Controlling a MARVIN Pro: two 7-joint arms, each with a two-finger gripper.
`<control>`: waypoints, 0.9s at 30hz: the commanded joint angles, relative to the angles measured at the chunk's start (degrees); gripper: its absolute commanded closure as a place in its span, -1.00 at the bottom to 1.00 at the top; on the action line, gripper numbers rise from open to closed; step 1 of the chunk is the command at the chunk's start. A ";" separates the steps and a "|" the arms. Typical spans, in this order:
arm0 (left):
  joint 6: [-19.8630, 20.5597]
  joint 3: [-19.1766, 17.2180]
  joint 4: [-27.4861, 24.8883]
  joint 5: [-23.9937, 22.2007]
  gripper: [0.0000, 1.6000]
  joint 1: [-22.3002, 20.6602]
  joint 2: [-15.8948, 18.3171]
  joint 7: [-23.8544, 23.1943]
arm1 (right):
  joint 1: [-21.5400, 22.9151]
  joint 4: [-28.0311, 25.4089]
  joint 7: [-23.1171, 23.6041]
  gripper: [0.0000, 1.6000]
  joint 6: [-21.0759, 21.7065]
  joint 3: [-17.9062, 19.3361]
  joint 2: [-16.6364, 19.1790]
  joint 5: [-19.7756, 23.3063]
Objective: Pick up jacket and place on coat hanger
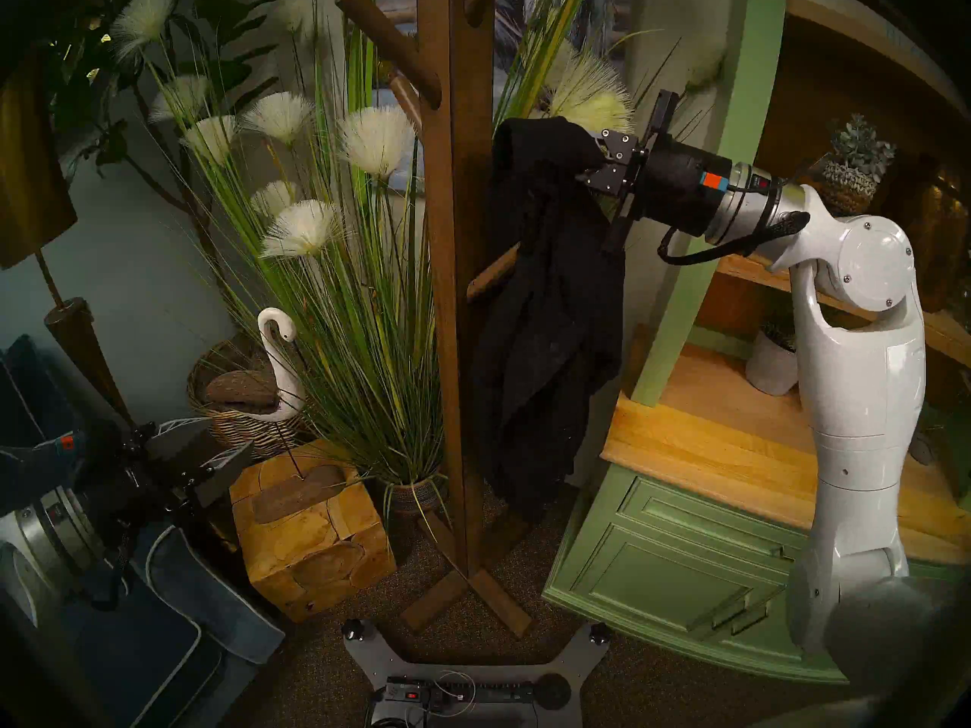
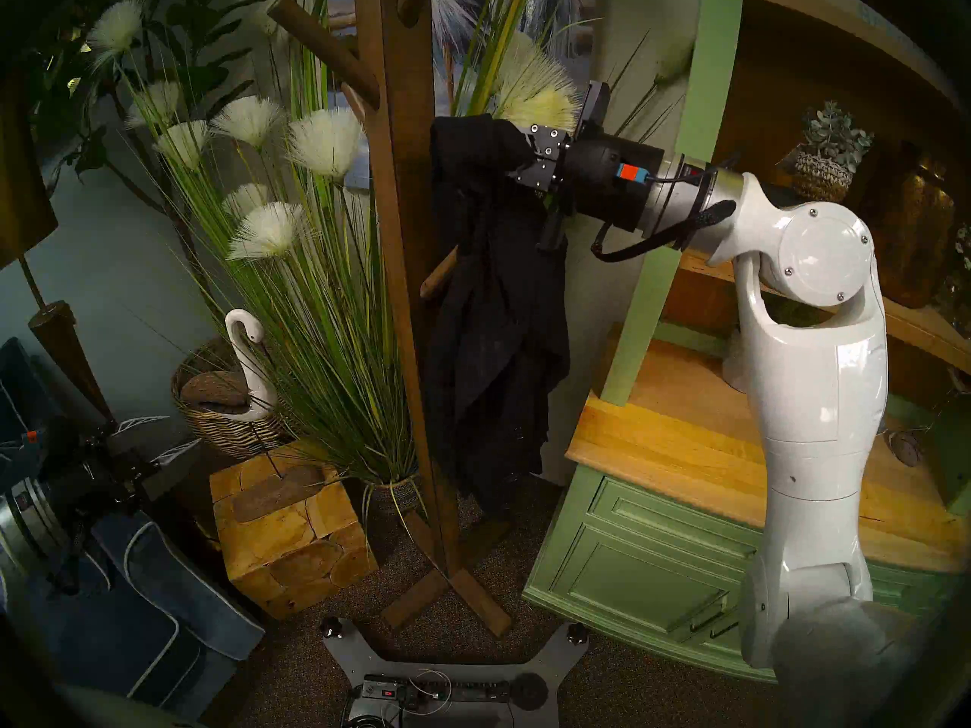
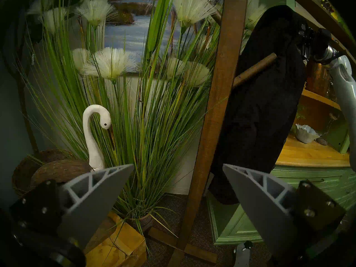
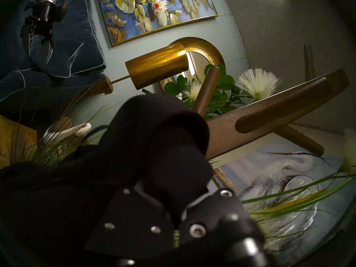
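Observation:
The black jacket hangs limp in the air just right of the brown wooden coat hanger. My right gripper is shut on its bunched top, level with the middle pegs; its fingertips are buried in the fabric. A lower peg pokes out against the hanging cloth. In the right wrist view the stand's post lies just beyond the bundle. My left gripper is low at the left, open and holding nothing, facing the stand and jacket.
A green cabinet with a wooden counter stands right of the stand. Tall grass plants, a white swan figure, a basket and a wooden block crowd the left. Blue cushions lie under my left arm. A brass lamp stands behind.

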 commanded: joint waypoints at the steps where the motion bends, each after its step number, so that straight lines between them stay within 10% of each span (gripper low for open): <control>1: 0.00 -0.05 -0.96 -0.84 -1.00 -0.20 0.07 -0.73 | 6.22 0.39 -2.86 1.00 -0.89 -2.58 -3.43 2.21; 17: 0.09 -0.20 -1.01 -1.18 -1.00 -0.14 0.06 -0.98 | 5.68 9.78 -4.68 1.00 -9.87 -7.64 -7.01 -3.88; 23: 0.09 -0.21 -1.01 -1.19 -1.00 -0.14 0.07 -0.98 | 5.38 9.08 -2.21 -0.11 -9.05 -7.29 -5.57 -3.08; 27: 0.08 -0.20 -1.01 -1.18 -1.00 -0.14 0.07 -0.95 | 6.20 8.32 -0.72 -0.29 -7.00 -7.15 -5.23 -2.09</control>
